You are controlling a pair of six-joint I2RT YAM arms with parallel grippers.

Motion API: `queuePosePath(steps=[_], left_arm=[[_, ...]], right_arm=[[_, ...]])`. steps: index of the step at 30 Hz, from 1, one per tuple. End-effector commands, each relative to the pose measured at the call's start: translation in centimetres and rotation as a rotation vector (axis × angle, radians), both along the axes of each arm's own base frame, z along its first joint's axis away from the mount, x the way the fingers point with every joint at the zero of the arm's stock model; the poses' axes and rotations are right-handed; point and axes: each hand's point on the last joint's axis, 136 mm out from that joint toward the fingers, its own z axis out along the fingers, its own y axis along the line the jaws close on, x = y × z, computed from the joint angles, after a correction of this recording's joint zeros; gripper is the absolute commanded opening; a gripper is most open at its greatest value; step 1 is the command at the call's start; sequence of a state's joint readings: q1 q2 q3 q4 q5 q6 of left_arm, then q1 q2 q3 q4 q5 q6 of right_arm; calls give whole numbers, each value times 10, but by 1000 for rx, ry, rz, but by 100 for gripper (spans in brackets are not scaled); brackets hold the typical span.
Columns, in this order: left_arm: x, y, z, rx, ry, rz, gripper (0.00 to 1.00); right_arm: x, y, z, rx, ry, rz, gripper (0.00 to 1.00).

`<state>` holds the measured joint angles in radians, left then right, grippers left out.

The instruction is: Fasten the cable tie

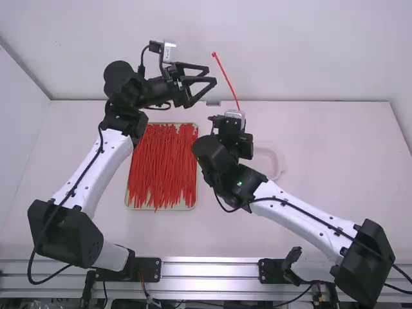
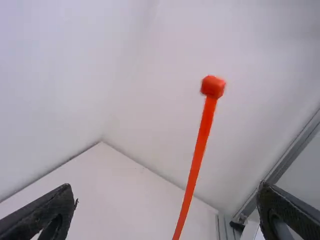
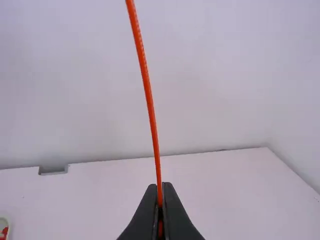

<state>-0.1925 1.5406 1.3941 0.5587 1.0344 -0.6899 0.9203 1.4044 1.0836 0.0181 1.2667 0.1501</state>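
A single red cable tie (image 1: 225, 80) stands tilted upward, its square head (image 2: 213, 86) at the top end. My right gripper (image 3: 159, 192) is shut on its lower end, the ribbed strap (image 3: 146, 90) rising straight out from between the fingers. In the high view the right gripper (image 1: 237, 112) sits raised over the table's middle, near the back. My left gripper (image 1: 212, 74) is held high, just left of the tie's upper part, and stands wide open. Its fingers (image 2: 42, 215) point toward the strap without touching it.
A flat tray (image 1: 161, 208) holding dozens of loose red cable ties (image 1: 162, 164) lies left of centre under the left arm. A white shallow dish (image 1: 278, 164) rests on the table to the right. A small grey bracket (image 3: 52, 170) sits at the back wall.
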Motion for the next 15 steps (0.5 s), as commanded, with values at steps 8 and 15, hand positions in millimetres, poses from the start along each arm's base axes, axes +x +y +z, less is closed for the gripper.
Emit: queuePosePath(steps=[8,15], left_arm=[[-13,-1,36,-64,-51,11,84],[-8,-2,39,-84,-43,47,81]], right_arm=[[3,15,7,34,-1,56,0],[4,22,4,44,13,97,0]])
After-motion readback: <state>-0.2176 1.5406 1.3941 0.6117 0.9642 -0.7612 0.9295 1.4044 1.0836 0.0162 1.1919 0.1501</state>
